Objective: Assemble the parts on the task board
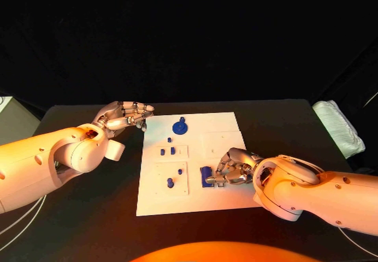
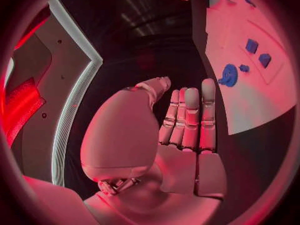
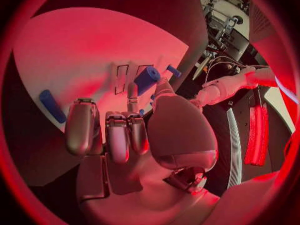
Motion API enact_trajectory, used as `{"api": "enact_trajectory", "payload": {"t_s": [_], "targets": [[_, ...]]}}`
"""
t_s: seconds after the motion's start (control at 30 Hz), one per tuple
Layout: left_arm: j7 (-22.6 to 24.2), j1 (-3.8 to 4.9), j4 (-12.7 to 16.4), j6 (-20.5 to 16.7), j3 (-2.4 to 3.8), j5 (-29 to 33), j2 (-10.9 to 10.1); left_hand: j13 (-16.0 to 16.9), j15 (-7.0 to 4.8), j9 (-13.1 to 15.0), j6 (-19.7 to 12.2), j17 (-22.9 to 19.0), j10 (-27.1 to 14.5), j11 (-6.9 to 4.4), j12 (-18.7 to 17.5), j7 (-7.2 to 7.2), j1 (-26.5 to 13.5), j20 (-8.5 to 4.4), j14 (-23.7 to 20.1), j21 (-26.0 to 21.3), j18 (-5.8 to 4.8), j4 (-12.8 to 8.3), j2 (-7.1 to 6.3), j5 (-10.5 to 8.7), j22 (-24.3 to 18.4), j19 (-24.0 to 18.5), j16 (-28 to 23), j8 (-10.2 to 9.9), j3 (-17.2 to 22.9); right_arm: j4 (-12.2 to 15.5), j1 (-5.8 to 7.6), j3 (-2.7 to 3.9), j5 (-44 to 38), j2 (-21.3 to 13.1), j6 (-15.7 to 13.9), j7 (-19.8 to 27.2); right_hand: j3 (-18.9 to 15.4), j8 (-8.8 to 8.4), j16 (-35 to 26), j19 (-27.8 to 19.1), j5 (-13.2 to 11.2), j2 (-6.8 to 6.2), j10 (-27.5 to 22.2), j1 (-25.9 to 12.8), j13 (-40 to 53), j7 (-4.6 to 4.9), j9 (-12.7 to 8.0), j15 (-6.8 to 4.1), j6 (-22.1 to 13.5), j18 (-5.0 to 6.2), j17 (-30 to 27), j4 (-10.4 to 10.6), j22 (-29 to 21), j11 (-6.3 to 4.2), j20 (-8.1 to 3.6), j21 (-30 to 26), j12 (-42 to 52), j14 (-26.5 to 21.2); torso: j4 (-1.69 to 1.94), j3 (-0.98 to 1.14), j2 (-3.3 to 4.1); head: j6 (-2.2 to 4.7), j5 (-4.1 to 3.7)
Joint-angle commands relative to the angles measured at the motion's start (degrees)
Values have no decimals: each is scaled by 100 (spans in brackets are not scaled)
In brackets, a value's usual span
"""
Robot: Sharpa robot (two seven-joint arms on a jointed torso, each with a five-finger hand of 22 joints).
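Observation:
The white task board (image 1: 224, 123) lies in the middle of the black table. On it are a blue gear (image 1: 180, 127) near the far edge, small blue pegs (image 1: 163, 152) in the middle and a blue peg (image 1: 169, 183) nearer me. My right hand (image 1: 235, 168) hovers over the board's right half and pinches a chunky blue part (image 1: 206, 176) between thumb and finger; the right wrist view shows this part (image 3: 147, 78) at the fingertips. My left hand (image 1: 124, 115) hovers off the board's far left corner and holds nothing, its fingers (image 2: 190, 117) straight and side by side.
A white padded object (image 1: 338, 128) lies at the table's right edge and a pale box (image 1: 6, 109) at the far left. Bare black table surrounds the board. The left wrist view shows the gear (image 2: 229, 75) and two blue blocks (image 2: 252, 46).

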Motion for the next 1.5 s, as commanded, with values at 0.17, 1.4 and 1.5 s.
{"api": "enact_trajectory", "payload": {"t_s": [0.17,1.4,1.5], "targets": [[23,-2,7,80,3,21,4,-5,14,-1,-8,-1,-50,8,-6,-10,17,31,-33,-33,81,8,34,11,-5,25,29,20,-10,-80,-6,0,-290,56,59,-41,100,21,24,68,15,92,599,150,1506,-8,-21,-21,-37,-61,1510,-4,390,-41,-35,16,12,599,12,-8,1,-13,-10],[4,-2,1,94,3,17,-1,-10,14,-1,-6,0,-54,8,-2,-11,19,33,-38,-37,81,17,44,11,-6,22,30,28,-10,-199,-26,-1,-480,149,258,1,478,-20,24,81,-123,-219,599,513,1506,1,-107,-17,11,-68,1510,16,437,-34,-36,26,12,599,6,-4,1,-55,3],[4,-2,1,93,3,17,-1,-10,14,-1,-6,0,-54,8,-2,-11,19,33,-38,-37,81,17,44,11,-6,22,30,28,-10,-240,-39,-1,-566,180,251,-53,480,-21,24,82,-124,-220,599,512,1506,1,-108,-17,11,-69,1510,16,437,-34,-36,27,12,599,0,-6,0,-56,2]]}}
